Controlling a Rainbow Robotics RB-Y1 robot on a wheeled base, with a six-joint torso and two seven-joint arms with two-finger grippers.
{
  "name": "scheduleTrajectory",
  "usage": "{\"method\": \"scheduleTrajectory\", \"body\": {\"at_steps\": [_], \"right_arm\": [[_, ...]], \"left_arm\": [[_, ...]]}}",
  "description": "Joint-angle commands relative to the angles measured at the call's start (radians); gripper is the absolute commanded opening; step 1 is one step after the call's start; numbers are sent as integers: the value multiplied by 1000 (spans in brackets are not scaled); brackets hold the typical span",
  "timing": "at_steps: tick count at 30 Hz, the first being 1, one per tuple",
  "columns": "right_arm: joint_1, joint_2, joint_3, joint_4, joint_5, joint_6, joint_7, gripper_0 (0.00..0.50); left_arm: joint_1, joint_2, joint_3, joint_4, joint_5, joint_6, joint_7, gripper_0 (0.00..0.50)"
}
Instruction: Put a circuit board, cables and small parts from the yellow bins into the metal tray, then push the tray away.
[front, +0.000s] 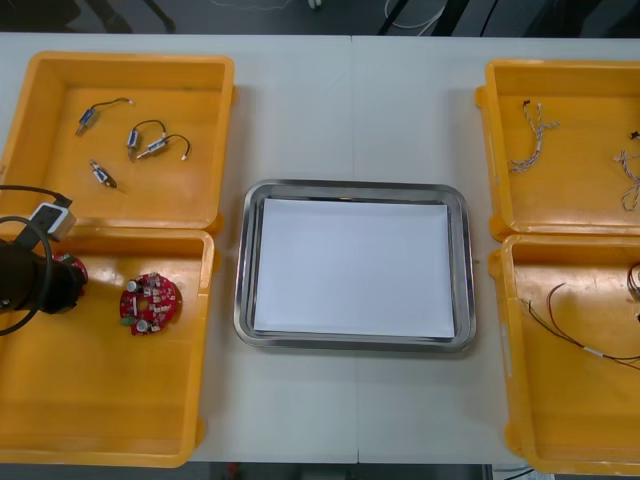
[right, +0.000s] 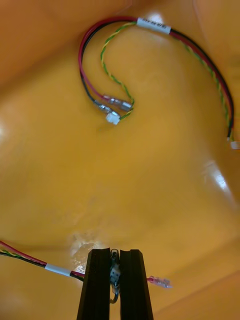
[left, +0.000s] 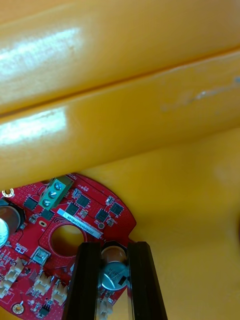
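On the left side, the far yellow bin (front: 190, 90) contains several small metal parts (front: 150, 142) with thin black wires; the near left bin (front: 100, 390) contains two round boards. One of them, the second circuit board (front: 151, 302), lies free near the middle of this bin; the red circuit board (left: 85, 215) is close to the bin's far wall, under the left gripper (left: 114, 280). The metal tray (front: 355, 188) stands between the bins; it is white inside and nothing lies in it. On the right side, the far right bin (front: 580, 180) contains twisted blue and white cables (front: 532, 135); the near right bin (front: 570, 410) contains thin dark cables.

The left arm comes in from the left edge of the table and reaches down into the near left bin. Its jaws are closed on a silver cylindrical component that stands on the red circuit board; the fingers (left: 87, 280) are apart only by the width of this component.

The right gripper (right: 115, 280) is low over the orange floor of a bin; its jaws are almost together and pinch the small connector end of a red and yellow cable (right: 59, 270), which goes away to one side. The other cable (right: 152, 23) lies curved on the floor, well apart from the fingers.
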Motion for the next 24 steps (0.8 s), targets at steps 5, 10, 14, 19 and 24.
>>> {"method": "scheduleTrajectory", "body": {"at_steps": [5,10,14,19,24], "right_arm": [[47,-95,-52,-24,12,5,-19,0],[48,-99,-80,13,3,-6,-13,0],[48,-99,-100,33,-5,-10,-4,0],[48,-97,-124,48,-18,-12,13,0],[48,-97,-124,53,-26,-10,13,0]], "left_arm": [[-23,49,-7,-8,6,-2,-70,0],[-21,56,15,-37,12,59,-75,0],[-21,56,38,-77,15,115,-75,0],[-15,56,59,-137,35,162,-64,0],[75,40,127,-211,41,161,-60,0]]}}
